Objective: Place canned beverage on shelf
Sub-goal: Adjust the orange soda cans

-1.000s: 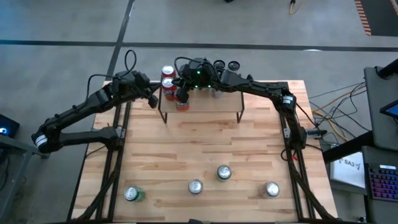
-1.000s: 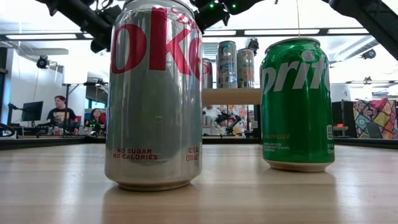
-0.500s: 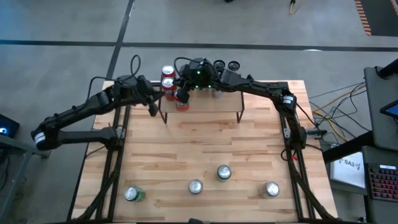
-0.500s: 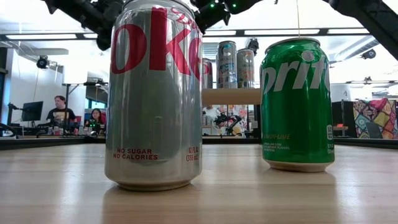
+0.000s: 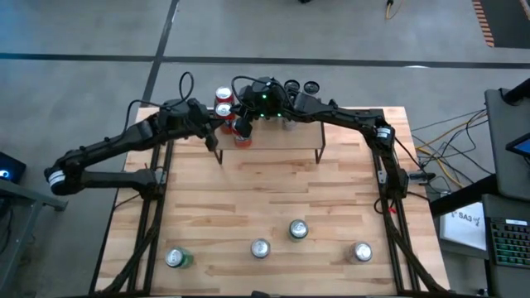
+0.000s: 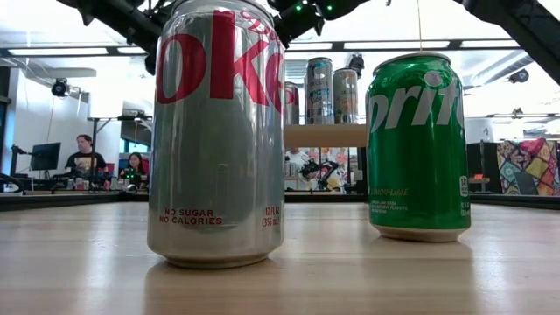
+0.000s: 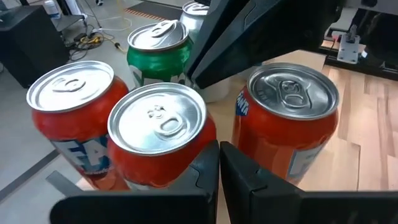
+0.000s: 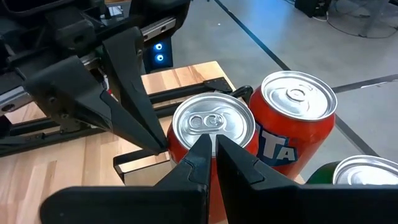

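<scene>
Step in hand: adjustment of cans at the shelf's [image 5: 277,139] left far corner; no can being carried.
Left gripper [image 5: 217,132]: at the shelf's left end, fingers pressed together with nothing between them; in its wrist view the closed tips [image 7: 219,163] sit just beside the red cans.
Right gripper [image 5: 241,126]: reaching across the shelf to the same corner, clenched, nothing grasped; closed tips [image 8: 211,152] just in front of a red can's [image 8: 211,134] top.
Task's thing, placed: red cans [image 5: 224,103] clustered at the shelf's left far corner, further cans [image 5: 301,87] along its far edge; exact footing on the board not clear from above.
Task's thing, waiting: four cans on the table's [image 5: 248,207] near side, well apart from the shelf.
Count, near row: four from above, two with green showing [image 5: 176,259], two silver; low view shows a silver diet cola can [image 6: 217,131] and a green one [image 6: 416,144].
Count, left wrist view: three red cans [image 7: 163,140], one green can [image 7: 159,53], part of one more behind.
Next move, judged: withdrawal of both arms without knocking the cluster, then claw opening over a near-row can.
</scene>
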You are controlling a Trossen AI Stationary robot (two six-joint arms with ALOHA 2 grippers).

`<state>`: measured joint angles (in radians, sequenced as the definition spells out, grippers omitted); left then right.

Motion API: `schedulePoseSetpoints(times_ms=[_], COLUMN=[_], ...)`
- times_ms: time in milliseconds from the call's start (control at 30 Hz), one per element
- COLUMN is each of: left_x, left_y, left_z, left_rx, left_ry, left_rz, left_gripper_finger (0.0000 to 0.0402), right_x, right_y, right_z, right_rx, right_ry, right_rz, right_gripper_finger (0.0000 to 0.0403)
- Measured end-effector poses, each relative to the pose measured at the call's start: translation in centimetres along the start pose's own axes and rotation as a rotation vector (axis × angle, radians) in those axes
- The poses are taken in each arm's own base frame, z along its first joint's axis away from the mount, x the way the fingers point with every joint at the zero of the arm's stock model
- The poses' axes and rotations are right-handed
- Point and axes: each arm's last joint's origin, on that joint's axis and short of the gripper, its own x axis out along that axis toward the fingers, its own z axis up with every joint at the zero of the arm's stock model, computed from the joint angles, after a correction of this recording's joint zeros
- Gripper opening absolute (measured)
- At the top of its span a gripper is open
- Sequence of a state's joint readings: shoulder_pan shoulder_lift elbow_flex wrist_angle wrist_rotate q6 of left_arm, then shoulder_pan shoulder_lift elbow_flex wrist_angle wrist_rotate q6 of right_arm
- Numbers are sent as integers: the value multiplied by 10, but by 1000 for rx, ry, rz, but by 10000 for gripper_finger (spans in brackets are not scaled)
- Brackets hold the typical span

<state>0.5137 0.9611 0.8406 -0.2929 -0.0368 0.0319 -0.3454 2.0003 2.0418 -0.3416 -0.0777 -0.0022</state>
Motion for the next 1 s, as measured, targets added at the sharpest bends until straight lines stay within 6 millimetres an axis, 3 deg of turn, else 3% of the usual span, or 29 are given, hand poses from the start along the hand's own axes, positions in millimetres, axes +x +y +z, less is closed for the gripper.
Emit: schedulePoseSetpoints(times_ms=[333, 533, 700, 1000], left_x=[5, -21, -36, -17], left_y=[-2, -1, 5, 5], left_z=[3, 11, 14, 9], left_rx=[-18, 52, 115, 144], left_ry=[-26, -124, -163, -87], left_rz=[-10, 1, 158, 187], left_gripper_finger=[0, 0, 0, 0], right_x=[0, 0, 0, 0], right_y=[0, 0, 0, 0], right_z=[0, -1, -1, 1], right_rx=[-2, -1, 2, 8], right_ry=[2, 9, 10, -10], right_rz=[0, 0, 0, 0], right_gripper_finger=[12, 12, 12, 12])
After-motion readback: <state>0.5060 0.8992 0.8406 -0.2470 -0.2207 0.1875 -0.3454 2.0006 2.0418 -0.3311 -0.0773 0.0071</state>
